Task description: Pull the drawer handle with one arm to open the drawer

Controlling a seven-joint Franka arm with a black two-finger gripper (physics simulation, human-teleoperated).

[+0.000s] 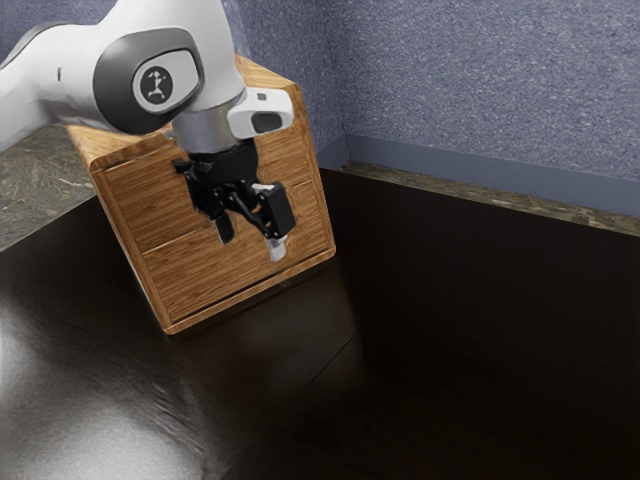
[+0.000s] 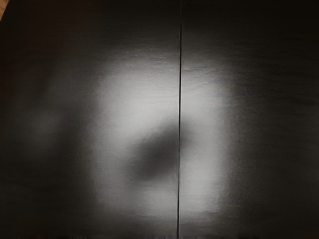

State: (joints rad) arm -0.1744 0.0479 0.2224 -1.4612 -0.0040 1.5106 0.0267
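Note:
A wooden drawer cabinet (image 1: 190, 270) stands at the back of the dark tabletop, in the exterior view's left half. Its front shows two drawer panels, one above the other, and both look flush with the box. My black gripper (image 1: 250, 238) hangs pointing downward just in front of the upper panel (image 1: 140, 205). It is open, with nothing between the fingers; one fingertip (image 1: 277, 247) is pale. I see no handle; my hand covers the middle of the upper panel. In the wrist view a dark shadow (image 2: 154, 157) lies on the tabletop under the hand.
Glossy black tabletop (image 1: 430, 340) spreads wide in front of the cabinet and toward the exterior view's right. A thin seam (image 2: 179, 119) runs across the tabletop in the wrist view. A blue-grey wall (image 1: 480, 80) closes the back, and a stone-patterned ledge (image 1: 35, 190) lies beside the cabinet.

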